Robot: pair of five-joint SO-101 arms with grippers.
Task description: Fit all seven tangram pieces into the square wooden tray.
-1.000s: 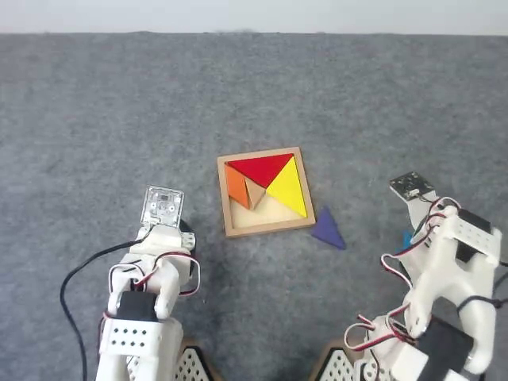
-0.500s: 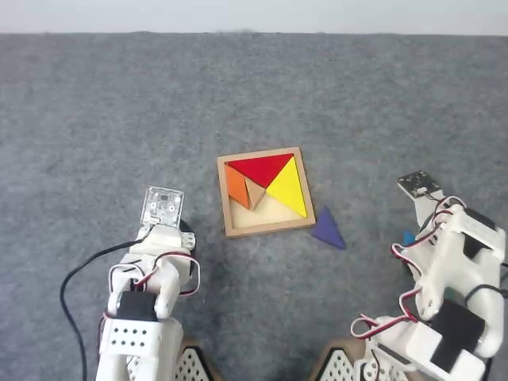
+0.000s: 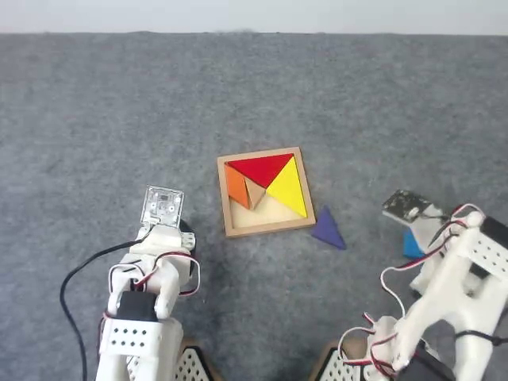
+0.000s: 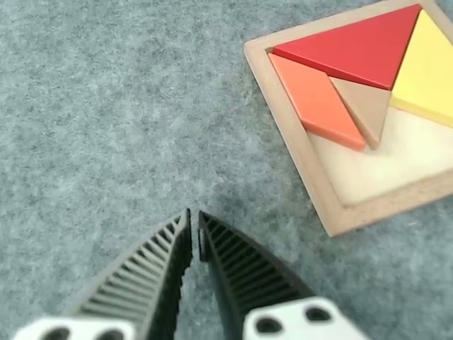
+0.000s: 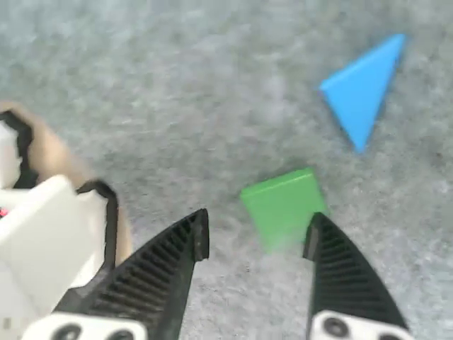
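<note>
Swinging the right gripper [image 5: 258,219] over the past second, jaws wide above the green square [image 5: 283,205], blue triangle [image 5: 364,88] nearby, seemingly lining up a pick. Keeping the left gripper [image 4: 192,216] closed on nothing. Still missing three pieces: the wooden tray [image 3: 266,228] at centre, purple triangle [image 3: 327,228] at its 4 o'clock.

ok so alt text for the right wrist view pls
The right arm's open end effector hangs over a green square tangram piece lying on the grey mat, in line with the gap between its fingers. A blue triangular piece lies farther off.
</note>
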